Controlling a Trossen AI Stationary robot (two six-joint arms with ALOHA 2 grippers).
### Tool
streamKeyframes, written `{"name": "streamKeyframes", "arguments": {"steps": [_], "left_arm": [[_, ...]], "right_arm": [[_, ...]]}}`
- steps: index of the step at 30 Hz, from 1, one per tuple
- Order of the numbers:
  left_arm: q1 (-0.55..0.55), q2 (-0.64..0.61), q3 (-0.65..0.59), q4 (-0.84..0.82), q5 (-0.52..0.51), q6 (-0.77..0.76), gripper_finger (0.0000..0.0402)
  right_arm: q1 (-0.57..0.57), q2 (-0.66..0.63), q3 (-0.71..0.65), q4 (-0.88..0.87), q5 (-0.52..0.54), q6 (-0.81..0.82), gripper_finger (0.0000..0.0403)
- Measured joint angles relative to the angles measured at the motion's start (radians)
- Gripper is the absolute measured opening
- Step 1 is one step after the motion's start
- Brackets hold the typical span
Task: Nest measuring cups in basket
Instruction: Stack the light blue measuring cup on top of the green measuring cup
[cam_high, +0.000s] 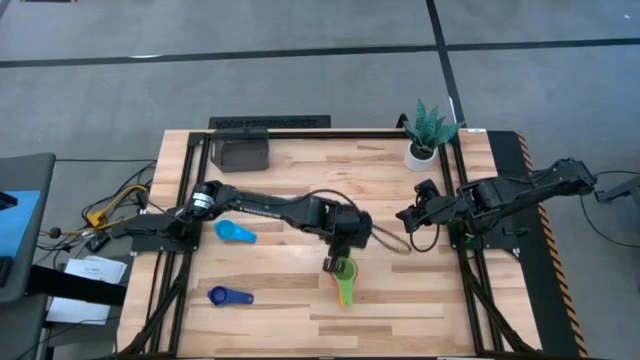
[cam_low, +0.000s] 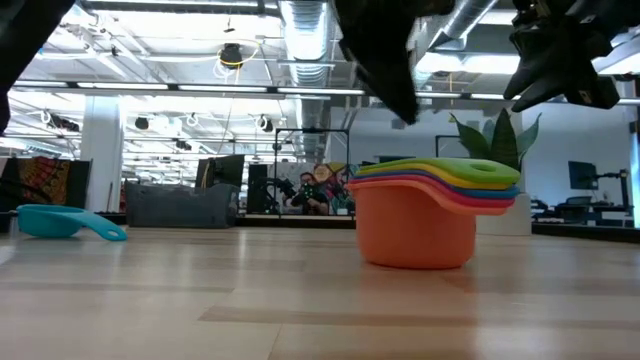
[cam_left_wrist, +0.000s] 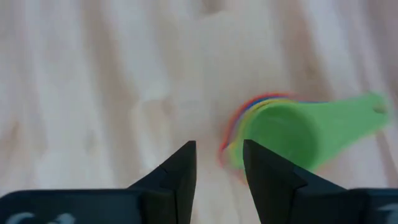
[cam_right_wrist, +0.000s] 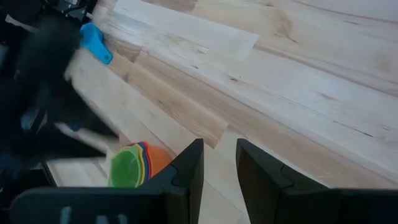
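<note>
Beneath the left gripper (cam_high: 340, 262), which hangs over the middle of the wooden table (cam_high: 300, 320), only the far edge of the nested stack of cups (cam_high: 343, 277) is covered in the high view by the arm's dark gripper, so the green cup (cam_high: 345, 285) and its handle show on the near side, with other rims around the cup. That gripper's fingers (cam_left_wrist: 180, 174) stand apart with bare wood showing between them; they hold nothing, and the stack lies just past and to one side of their tips, blurred in the left wrist view. At table height the stack shows better: an orange cup (cam_low: 415, 232) sits on the boards, with red, yellow and green rims layered inside it, handles fanned to one side. How many cups are stacked is hard to count. The dark grey basket (cam_high: 241, 150) stands at the far left corner of the table, well away from both grippers; its inside looks dark and no cup can be made out in it. The right gripper (cam_high: 404, 217) hovers off to the right of the stack, above the table and apart from it, its fingers (cam_right_wrist: 186, 171) also parted around nothing. Away to the left of the left gripper lies the light blue cup (cam_high: 235, 232), and nearer the front edge the dark blue cup (cam_high: 228, 296). A white pot with a green plant (cam_high: 427, 133) stands at the far right corner. Beyond the table the room is a large hall with ceiling lights, ducts and a person (cam_low: 322, 190) far off.
</note>
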Motion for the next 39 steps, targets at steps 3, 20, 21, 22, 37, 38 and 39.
{"name": "streamKeyframes", "arguments": {"steps": [3,20,21,22,37,38,39], "left_arm": [[0.016,-0.001,0.023,-0.132,-0.075,-0.123,0.0121],[-0.026,-0.333,-0.413,-0.121,-0.208,-0.543,0.0121],[-0.025,-0.373,-0.469,-0.085,-0.209,-0.577,0.0121],[-0.024,-0.415,-0.528,-0.047,-0.211,-0.613,0.0121],[-0.070,-0.927,-1.143,0.032,-0.327,-1.498,0.0121],[-0.074,-0.939,-1.166,0.031,-0.317,-1.522,0.0121],[-0.079,-0.948,-1.185,0.026,-0.307,-1.537,0.0121]], "right_arm": [[0.000,0.000,0.000,0.000,0.000,0.000,0.0119],[0.029,0.000,0.000,-0.027,0.003,-0.009,0.0119],[0.031,0.000,0.000,-0.027,0.003,-0.009,0.0119],[0.033,0.000,0.000,-0.030,0.003,-0.009,0.0119],[0.031,0.000,0.000,-0.020,0.064,-0.034,0.0119],[0.031,0.000,0.000,-0.018,0.074,-0.036,0.0119],[0.031,0.000,0.000,-0.016,0.082,-0.038,0.0119]]}}
